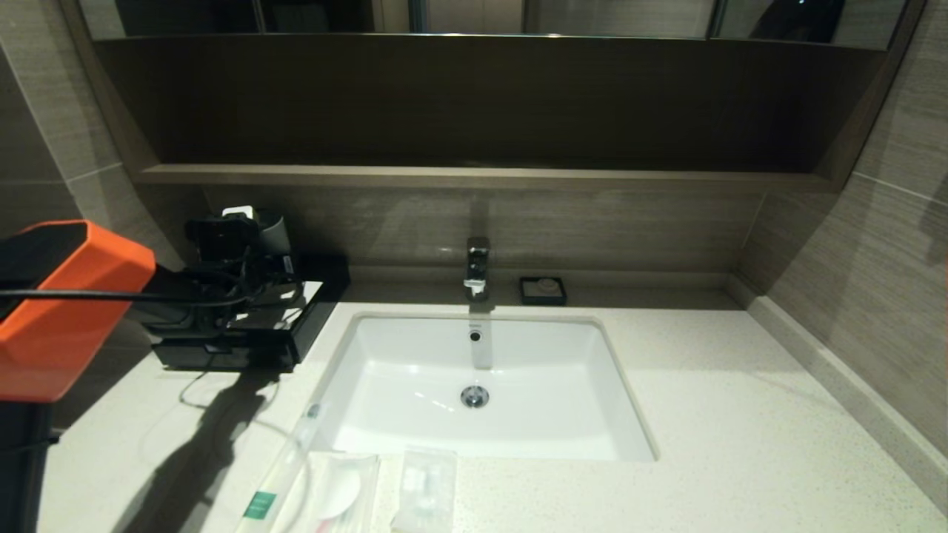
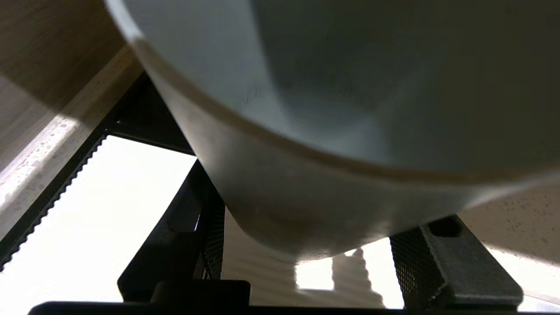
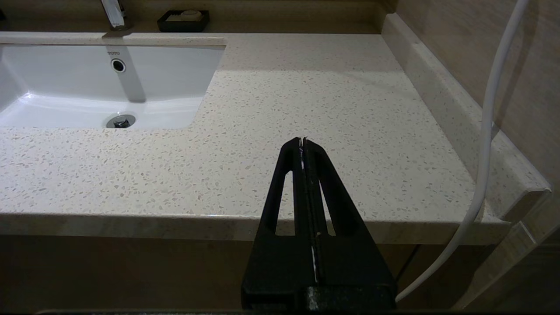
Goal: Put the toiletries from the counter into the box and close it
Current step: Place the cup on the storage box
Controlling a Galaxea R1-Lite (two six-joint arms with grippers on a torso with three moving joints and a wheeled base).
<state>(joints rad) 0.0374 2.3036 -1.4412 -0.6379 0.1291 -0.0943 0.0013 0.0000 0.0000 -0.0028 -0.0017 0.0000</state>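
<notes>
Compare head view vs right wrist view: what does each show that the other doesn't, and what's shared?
Head view only: the left gripper at the grey cup over the black box back left, and three wrapped toiletries at the counter's near edge: a long packet with a green label and two flat packets.

Right wrist view only: the right gripper, shut and empty, parked off the front edge of the counter, plus a white cable.

Both: counter, sink, faucet, small black dish.
</notes>
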